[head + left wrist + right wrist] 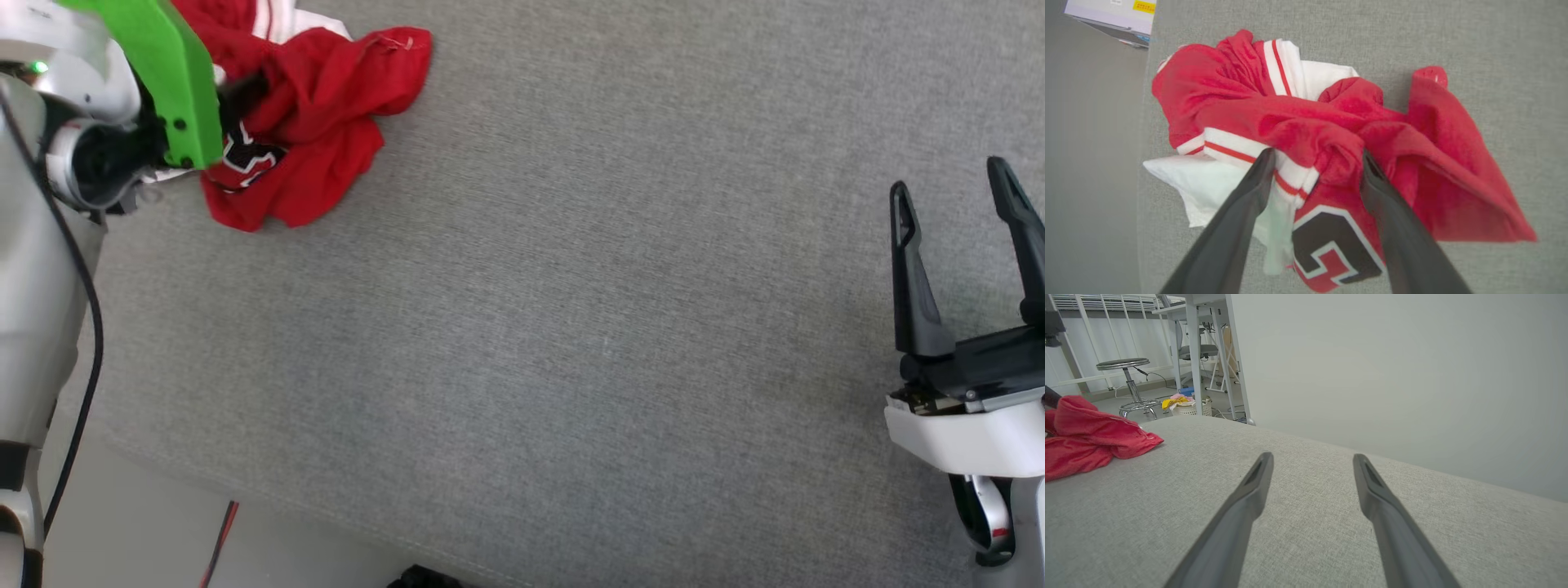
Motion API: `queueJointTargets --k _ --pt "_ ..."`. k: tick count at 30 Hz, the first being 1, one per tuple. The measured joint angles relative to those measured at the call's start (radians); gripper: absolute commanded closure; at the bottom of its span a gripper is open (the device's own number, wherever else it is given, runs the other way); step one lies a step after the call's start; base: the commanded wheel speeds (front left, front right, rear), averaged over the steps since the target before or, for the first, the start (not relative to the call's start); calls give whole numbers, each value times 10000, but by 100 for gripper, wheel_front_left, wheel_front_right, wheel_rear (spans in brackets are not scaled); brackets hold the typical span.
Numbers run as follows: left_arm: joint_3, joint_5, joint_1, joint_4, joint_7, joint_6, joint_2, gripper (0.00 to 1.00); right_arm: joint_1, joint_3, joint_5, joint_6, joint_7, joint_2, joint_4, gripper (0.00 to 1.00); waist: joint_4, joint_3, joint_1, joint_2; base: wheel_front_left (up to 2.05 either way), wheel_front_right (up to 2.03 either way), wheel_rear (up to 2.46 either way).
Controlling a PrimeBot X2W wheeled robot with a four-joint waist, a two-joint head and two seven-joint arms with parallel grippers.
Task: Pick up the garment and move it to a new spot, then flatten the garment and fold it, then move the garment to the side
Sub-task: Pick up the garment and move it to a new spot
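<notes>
Where the left gripper (1316, 154) reaches down toward the garment (1241, 90), its jaws stand wide apart with a bunched red fold between the two tips, and the fingers (1241, 212) are still above the cloth; nothing is pinched or lifted. Just beneath them lie a band of red-and-white striped trim, a white sleeve spread flat toward one side, and part of a black, white-outlined print on red. The garment is a crumpled heap on the grey surface (571, 327), at its far left in the head view and close to the edge. A green bracket (171, 82) on the left arm covers part of the heap there, and a black cable (91, 327) runs down beside the pale forearm. The right gripper (949, 180) has its jaws wide open too, holding nothing, low over bare grey cloth at the lower right and well apart from the garment. Beyond the surface, the right wrist view shows a plain wall (1392, 375), white desk legs (1194, 355), a stool (1124, 364) and a basket (1189, 409) with yellow and pink cloth in it
</notes>
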Motion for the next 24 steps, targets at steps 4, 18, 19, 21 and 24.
queueJointTargets --k 4,18,19,21,24 --pt "-723 -38 10 407 328 0 44 0 -157 -8 -2 0 0 -65 -36 0 -203 360 0 0 0 0 0" --pt "-2462 -617 -396 1005 -155 0 395 100 -358 -52 4 0 0 -117 8 0 -628 825 -1 1 0 0 0" --pt "-2598 -665 -398 999 -318 0 401 100 -362 -33 6 0 0 -102 25 0 -620 759 -1 0 0 0 0" --pt "-2805 -686 -412 999 -779 2 433 100 -364 -8 10 0 0 -35 73 0 -601 598 -1 0 0 0 0" --pt "-3266 -556 -425 890 -1494 0 562 100 -363 15 56 0 0 178 165 0 -585 268 -1 -1 0 0 0"
